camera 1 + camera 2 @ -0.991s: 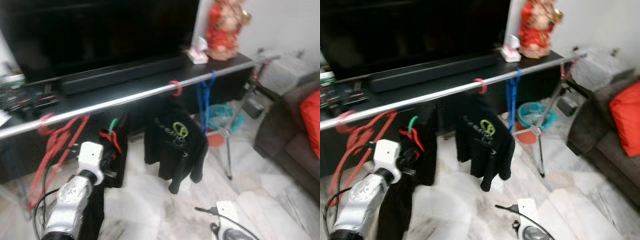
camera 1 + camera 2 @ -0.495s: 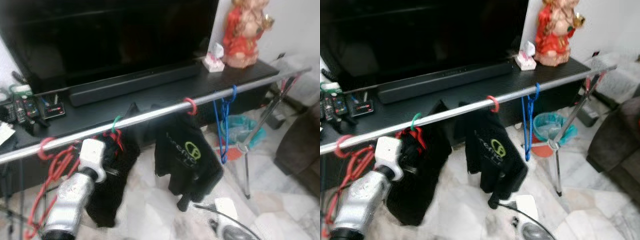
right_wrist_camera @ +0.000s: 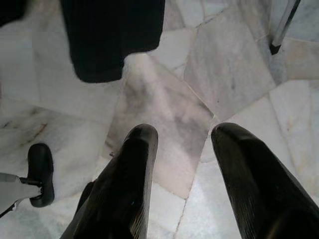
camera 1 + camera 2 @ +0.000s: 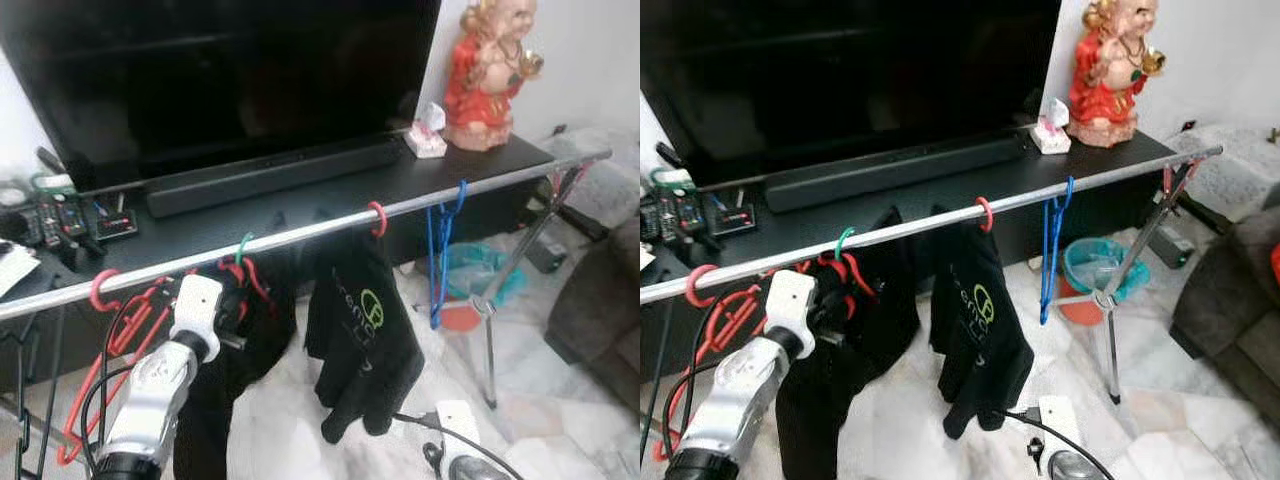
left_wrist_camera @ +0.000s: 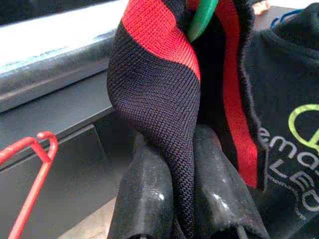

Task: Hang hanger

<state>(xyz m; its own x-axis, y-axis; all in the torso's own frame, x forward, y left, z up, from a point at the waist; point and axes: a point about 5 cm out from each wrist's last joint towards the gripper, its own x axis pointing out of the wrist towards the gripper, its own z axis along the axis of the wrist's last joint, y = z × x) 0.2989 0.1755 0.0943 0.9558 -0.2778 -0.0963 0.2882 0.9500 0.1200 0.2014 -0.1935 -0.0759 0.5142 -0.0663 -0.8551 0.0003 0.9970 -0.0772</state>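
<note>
The green hanger point(image 4: 243, 249) now has its hook over the silver rail point(image 4: 310, 231), where half a second ago we saw it only just reaching the bar and a second ago it sat well below; much of that shift is our own head camera rising and turning, so we judge the hook seated but not yet released. In the left eye view our left gripper point(image 4: 232, 305) sits just under the rail, to the left of the black logo shirt point(image 4: 362, 340) on its red hanger point(image 4: 377, 217), with empty red hangers point(image 4: 118, 320) further left and a blue hanger point(image 4: 437, 255) to the right. The right eye view shows the same line-up, the black-and-red garment point(image 4: 845, 345) hanging from the green hook. In the left wrist view the two black fingers point(image 5: 147, 199) are pinched on a fold of that garment, just below the green hook. In the right wrist view our right gripper point(image 3: 182, 149) hangs idle over the marble floor point(image 3: 224, 74), fingers spread apart with nothing between them. We judge that letting go is what remains.
</note>
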